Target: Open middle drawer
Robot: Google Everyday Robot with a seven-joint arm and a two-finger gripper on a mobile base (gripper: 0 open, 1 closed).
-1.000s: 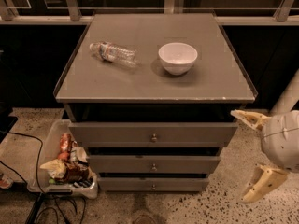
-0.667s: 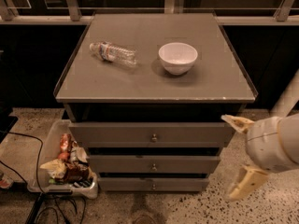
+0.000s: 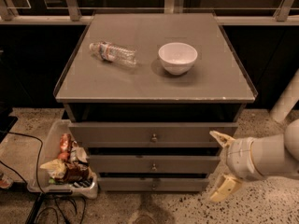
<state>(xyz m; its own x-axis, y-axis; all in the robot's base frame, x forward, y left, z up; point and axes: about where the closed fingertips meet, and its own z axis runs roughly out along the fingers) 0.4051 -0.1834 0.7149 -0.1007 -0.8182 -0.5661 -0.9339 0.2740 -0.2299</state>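
Steering the gripper (image 3: 220, 163), jaws spread wide, from just off the right end of the closed middle drawer (image 3: 121, 164), you could clip the drawer front or pinch beside its small knob (image 3: 154, 167), which sits well left of the jaws.

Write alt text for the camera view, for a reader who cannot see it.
The robot's open gripper hangs at the right end of the grey cabinet's middle drawer, which looks shut, its knob untouched. On the cabinet top are a plastic water bottle on its side and a white bowl.
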